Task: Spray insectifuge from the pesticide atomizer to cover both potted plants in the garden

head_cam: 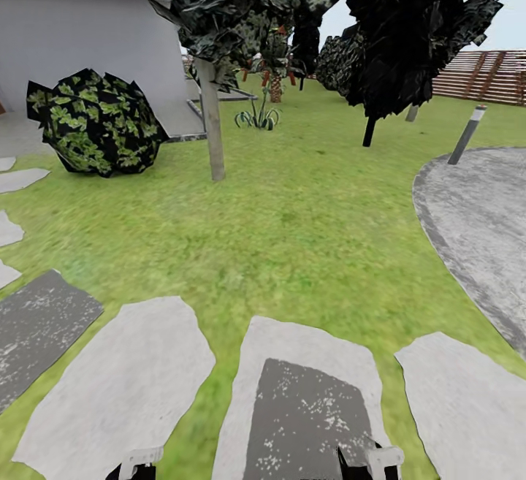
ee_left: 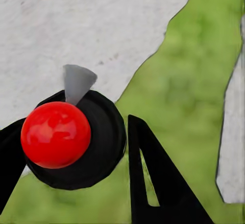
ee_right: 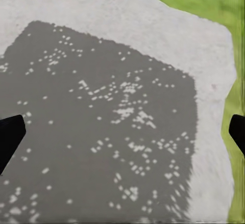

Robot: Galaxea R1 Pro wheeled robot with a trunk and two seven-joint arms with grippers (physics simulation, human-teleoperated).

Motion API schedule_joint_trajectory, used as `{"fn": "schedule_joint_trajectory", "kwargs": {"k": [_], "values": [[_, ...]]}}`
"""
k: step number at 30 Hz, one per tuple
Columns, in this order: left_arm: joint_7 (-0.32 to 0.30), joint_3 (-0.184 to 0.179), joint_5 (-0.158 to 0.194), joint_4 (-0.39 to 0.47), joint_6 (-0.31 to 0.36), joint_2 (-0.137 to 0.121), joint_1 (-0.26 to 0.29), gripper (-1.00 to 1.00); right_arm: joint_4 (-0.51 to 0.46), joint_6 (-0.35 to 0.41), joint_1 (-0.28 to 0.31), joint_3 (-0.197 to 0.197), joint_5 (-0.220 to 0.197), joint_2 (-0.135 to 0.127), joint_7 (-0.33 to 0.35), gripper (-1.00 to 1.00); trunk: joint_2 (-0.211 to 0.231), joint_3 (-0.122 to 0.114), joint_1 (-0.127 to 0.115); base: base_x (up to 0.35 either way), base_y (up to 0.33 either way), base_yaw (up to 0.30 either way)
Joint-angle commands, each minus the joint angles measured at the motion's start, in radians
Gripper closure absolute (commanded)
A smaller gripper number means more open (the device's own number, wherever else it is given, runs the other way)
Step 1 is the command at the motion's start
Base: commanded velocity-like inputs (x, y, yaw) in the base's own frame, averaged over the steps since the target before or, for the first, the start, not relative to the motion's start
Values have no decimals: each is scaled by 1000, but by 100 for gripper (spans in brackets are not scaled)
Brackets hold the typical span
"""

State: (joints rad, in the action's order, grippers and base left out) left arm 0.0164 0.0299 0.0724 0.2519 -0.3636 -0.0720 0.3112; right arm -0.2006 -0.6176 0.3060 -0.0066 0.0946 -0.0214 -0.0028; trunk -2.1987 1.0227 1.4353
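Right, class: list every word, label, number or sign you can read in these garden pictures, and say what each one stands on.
There is no readable text in any view.
The stepping stones, lamp post, wooden fence and house wall carry no writing.
The red ball seen in the left wrist view is unmarked too.

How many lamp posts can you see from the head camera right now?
1. A short grey lamp post leans at the near edge of the paved patio, to the right ahead. Others may be hidden behind the dark trees.
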Motion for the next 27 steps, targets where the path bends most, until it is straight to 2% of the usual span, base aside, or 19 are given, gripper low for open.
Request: {"fn": "schedule_joint_trajectory", "kwargs": {"k": [1,27], "values": [[-1,-1,7,0,-3,0,0,100,1,-3,1,-1,7,0,0,-100,0,0,0,0,0,-300],[-1,-1,4,0,-3,0,0,100,1,-3,1,-1,7,0,0,-100,0,-16,0,0,0,-300]]}}
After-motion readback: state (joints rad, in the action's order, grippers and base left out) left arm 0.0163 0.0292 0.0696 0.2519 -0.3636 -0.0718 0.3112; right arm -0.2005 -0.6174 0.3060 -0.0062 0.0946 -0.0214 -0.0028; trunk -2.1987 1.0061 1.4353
